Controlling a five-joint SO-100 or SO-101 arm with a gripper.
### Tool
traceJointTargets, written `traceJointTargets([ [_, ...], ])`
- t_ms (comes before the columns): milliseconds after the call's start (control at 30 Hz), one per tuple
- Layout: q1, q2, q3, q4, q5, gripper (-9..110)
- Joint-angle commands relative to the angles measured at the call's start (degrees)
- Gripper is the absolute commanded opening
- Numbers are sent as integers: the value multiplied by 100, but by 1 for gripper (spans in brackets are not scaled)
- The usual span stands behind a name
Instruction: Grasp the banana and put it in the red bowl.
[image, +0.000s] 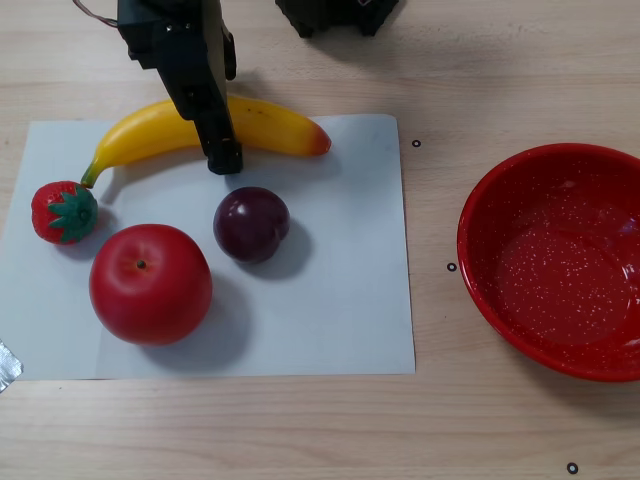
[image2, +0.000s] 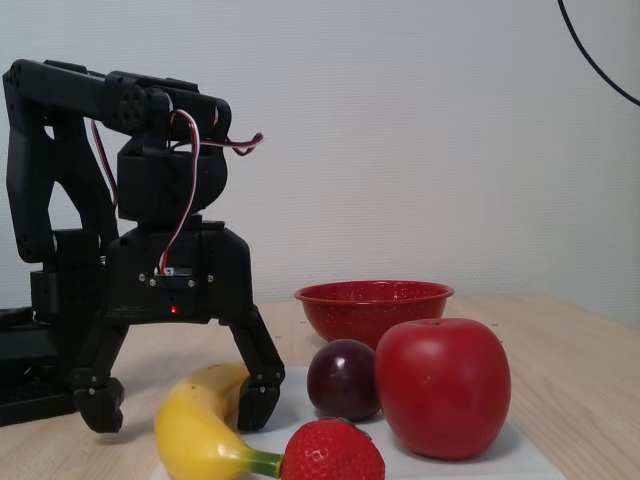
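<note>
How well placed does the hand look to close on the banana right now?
Probably well. In the fixed view the hand is open, one finger on each side of the banana, low near the table. In the other view nothing lies against that stretch of the banana; the plum sits apart.

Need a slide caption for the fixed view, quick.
Open gripper straddles the banana on white paper, beside strawberry, plum and apple; red bowl waits behind.
</note>
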Motion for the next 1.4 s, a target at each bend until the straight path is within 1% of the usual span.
traceJointTargets([
  [0, 35, 158, -167, -123, 0, 47],
  [100, -9, 167, -167, -114, 35, 45],
  [267, -97, 211, -149, -97, 105, 34],
  [367, -176, 272, -149, -35, 158, 20],
  [467, -308, 387, -123, 88, 360, 1],
  [633, -589, 791, 9, 439, 729, 0],
  [733, -633, 1002, -202, 835, 765, 0],
  [1067, -475, 905, -1872, 2479, 369, 0],
  [1367, -132, 589, -3463, 3437, -114, 0],
])
